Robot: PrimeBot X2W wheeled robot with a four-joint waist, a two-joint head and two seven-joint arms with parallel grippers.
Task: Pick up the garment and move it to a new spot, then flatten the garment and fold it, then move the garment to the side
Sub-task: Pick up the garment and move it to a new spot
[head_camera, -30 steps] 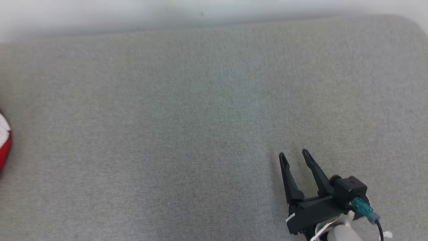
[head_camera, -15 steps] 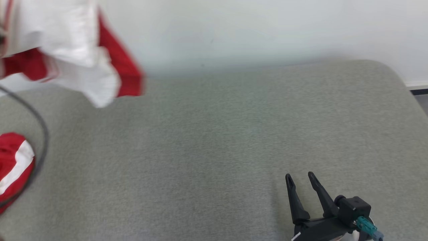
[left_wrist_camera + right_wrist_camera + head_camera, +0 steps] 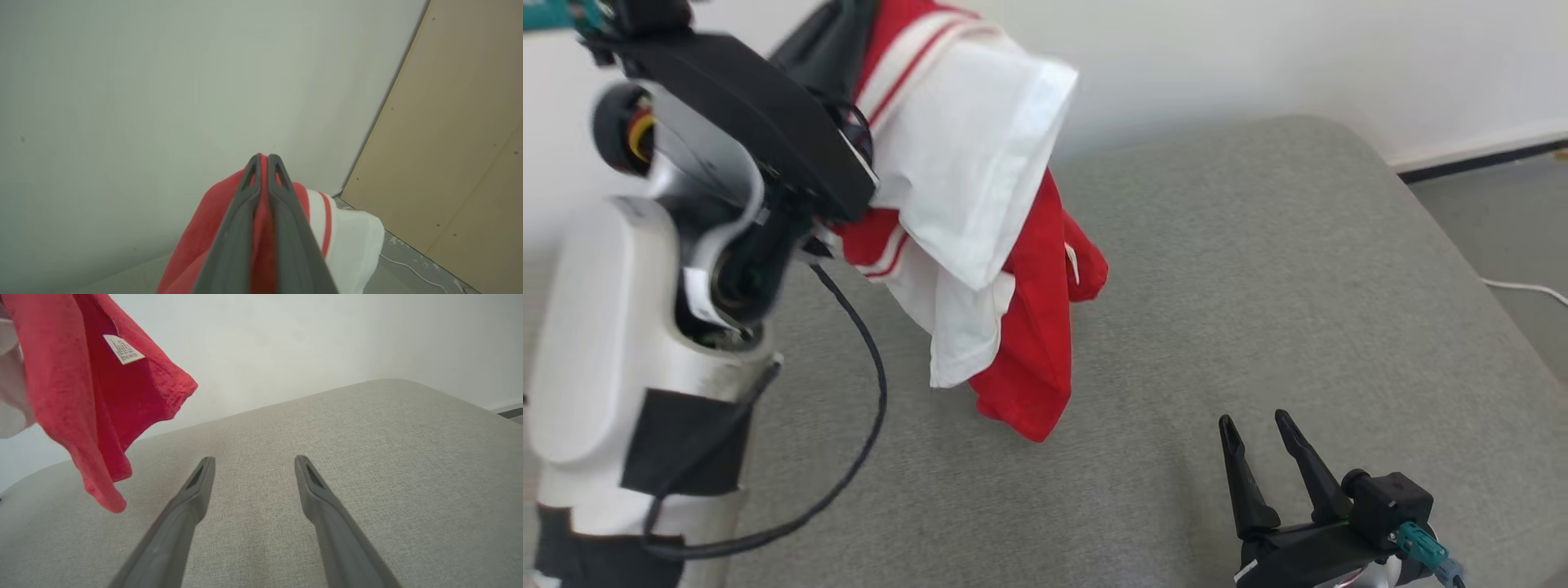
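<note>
1. Aloft, the left gripper [image 3: 264, 157], clamped on the red-and-white garment [image 3: 968, 188], dangles it at eleven o'clock over the grey cushion [image 3: 1258, 269].
2. At five o'clock, the right gripper [image 3: 1254, 426] sits agape, empty.
3. Relocation in hand; next, probably lowering and spreading.

Garment [image 3: 964, 163] is soft matt cloth (red bit looks slightly fuzzy), worktop [image 3: 1258, 245] is coarse grey weave, fingers [image 3: 325, 514] matt dark plastic.

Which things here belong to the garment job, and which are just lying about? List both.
Job: red-and-white garment, hanging; left gripper, shut on it; right gripper, open; grey padded surface.
Lying about: white cable; tan wall panel.
</note>
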